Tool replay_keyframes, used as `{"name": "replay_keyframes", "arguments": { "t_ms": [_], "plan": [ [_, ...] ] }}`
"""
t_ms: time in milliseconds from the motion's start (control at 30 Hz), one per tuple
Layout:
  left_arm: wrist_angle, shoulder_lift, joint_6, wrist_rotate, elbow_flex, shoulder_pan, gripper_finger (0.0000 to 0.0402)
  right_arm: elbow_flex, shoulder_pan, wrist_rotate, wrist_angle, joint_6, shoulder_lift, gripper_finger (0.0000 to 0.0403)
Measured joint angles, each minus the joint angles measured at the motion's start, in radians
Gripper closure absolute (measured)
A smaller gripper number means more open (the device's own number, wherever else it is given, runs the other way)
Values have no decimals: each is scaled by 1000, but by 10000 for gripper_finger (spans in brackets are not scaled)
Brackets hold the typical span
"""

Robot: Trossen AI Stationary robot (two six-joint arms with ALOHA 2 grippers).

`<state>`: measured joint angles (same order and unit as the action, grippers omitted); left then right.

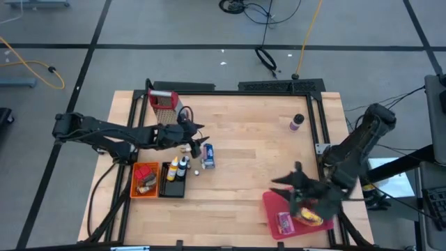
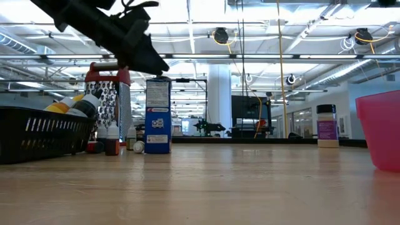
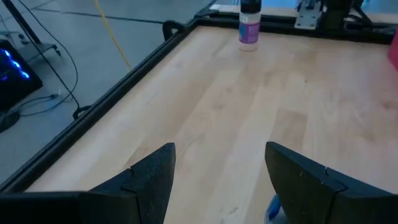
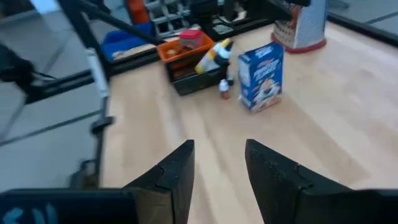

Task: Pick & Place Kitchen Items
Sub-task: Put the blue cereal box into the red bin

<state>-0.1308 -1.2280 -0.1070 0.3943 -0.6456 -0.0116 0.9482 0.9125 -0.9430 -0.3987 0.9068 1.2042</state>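
**Both grippers empty above a cluttered wooden surface**

The left gripper (image 1: 198, 130) hangs over the left half of the surface (image 1: 251, 160), just above the blue carton (image 1: 208, 155), its fingers (image 3: 152, 180) spread wide with only bare wood between them. The carton stands upright and free. Crowded around it are the obstacles: the red-topped metal grater (image 1: 163, 102) behind, a few tiny bottles and silvery pieces (image 1: 198, 169) at its foot, and beside these a black basket (image 1: 174, 180) holding little bottles (image 1: 182, 168) and an orange basket (image 1: 144, 179) with small packets inside. In the low view the left arm's dark bulk crosses in front of the grater's top.

The right gripper (image 1: 296, 187) hovers at the near right, beside the pink bin (image 1: 272, 209), its fingers (image 4: 177, 171) parted by a narrow gap and holding nothing. Inside the bin lie a pink carton (image 1: 285, 223) and an orange-yellow packet (image 1: 310, 219).

A purple-labelled bottle (image 1: 297, 123) stands alone near the far right edge, well apart from everything else, with open wood between it and both arms.
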Motion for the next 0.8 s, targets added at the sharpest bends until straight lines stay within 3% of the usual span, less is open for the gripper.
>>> {"name": "replay_keyframes", "arguments": {
  "t_ms": [233,433,633,800],
  "plan": [
    [191,61,-46,-5,0,0,149,0,-267,195,234,-315,129,268],
    [362,73,35,-126,0,3,149,0,-412,343,332,-433,237,268],
    [301,68,193,-313,0,6,149,0,-501,458,457,-489,329,268],
    [293,67,287,-318,-1,8,149,0,-555,561,576,-539,386,268]
  ]
}}
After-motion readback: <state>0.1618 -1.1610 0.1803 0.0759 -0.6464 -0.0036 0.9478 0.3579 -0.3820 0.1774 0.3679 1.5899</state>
